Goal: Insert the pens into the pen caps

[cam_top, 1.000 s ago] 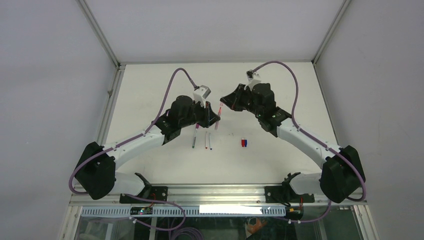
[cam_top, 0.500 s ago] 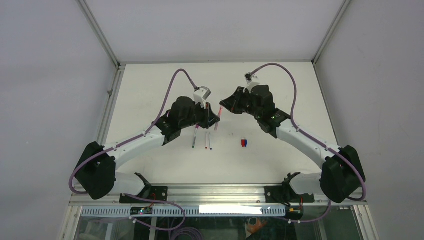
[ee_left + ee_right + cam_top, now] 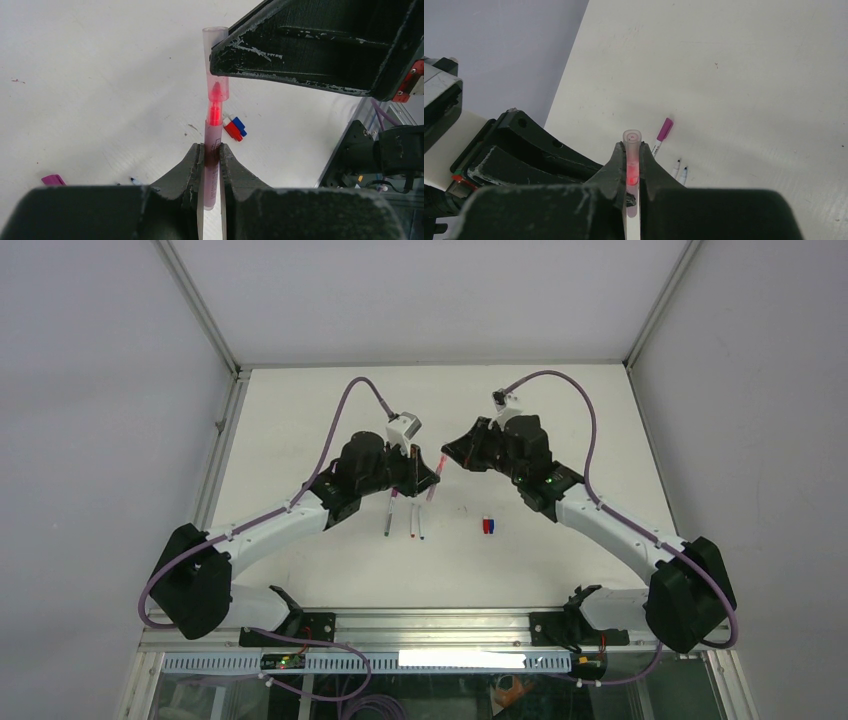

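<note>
Item: pink pen point(image 3: 214, 132), barrel clamped in the left hand point(image 3: 212, 155), raised over mid-table point(image 3: 560, 410).
Mate: translucent pink cap point(image 3: 217, 80), pinched in the right hand point(image 3: 633, 162); the pen's red tip sits just inside its mouth.
Step, judged: seating, partly done.
Next: straight push along the shared axis, no tilt.
Room: table edges well apart; red and blue caps point(image 3: 488, 525) and loose pens point(image 3: 412, 525) lie nearer the bases.

Our left gripper point(image 3: 212, 150) and right gripper point(image 3: 632, 157) meet above the middle of the table point(image 3: 300, 410), the left's pen point(image 3: 212, 135) tip inside the right's cap point(image 3: 215, 60). Nearer our bases we see three pens point(image 3: 412, 524) lying side by side, with two caps point(image 3: 487, 525) touching each other to their right
</note>
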{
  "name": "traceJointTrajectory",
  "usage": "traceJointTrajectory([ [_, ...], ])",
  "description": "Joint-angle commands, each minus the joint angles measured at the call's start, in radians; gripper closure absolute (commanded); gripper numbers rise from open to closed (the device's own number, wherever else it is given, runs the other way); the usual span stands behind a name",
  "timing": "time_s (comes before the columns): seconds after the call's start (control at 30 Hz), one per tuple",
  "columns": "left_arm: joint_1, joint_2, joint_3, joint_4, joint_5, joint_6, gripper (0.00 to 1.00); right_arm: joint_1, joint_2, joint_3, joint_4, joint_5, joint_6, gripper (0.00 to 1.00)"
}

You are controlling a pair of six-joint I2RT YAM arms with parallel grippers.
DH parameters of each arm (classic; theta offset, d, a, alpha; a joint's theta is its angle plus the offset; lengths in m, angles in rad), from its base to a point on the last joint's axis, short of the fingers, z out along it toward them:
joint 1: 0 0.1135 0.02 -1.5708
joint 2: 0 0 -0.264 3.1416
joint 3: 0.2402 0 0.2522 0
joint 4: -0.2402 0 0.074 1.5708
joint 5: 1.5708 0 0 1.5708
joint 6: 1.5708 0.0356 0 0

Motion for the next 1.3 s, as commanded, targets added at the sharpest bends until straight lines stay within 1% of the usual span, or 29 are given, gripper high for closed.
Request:
traceJointTrajectory([
  [0.0,0.037,-0.005,0.05,0.087,-0.04,0.042,1.0,0.022,-0.034,-0.018,-0.022,-0.019,0.002,1.0],
  [0.37,0.04,0.028,0.078,0.119,0.031,0.079,1.0,0.027,-0.005,-0.018,-0.009,-0.023,0.011,1.0],
  [0.9,0.044,0.025,0.105,0.141,0.059,0.098,1.0,0.031,0.012,-0.069,0.04,0.006,0.024,1.0],
  [1.27,0.064,0.042,0.138,0.185,0.074,0.105,1.0,0.042,0.012,-0.09,0.037,0.011,0.036,1.0],
])
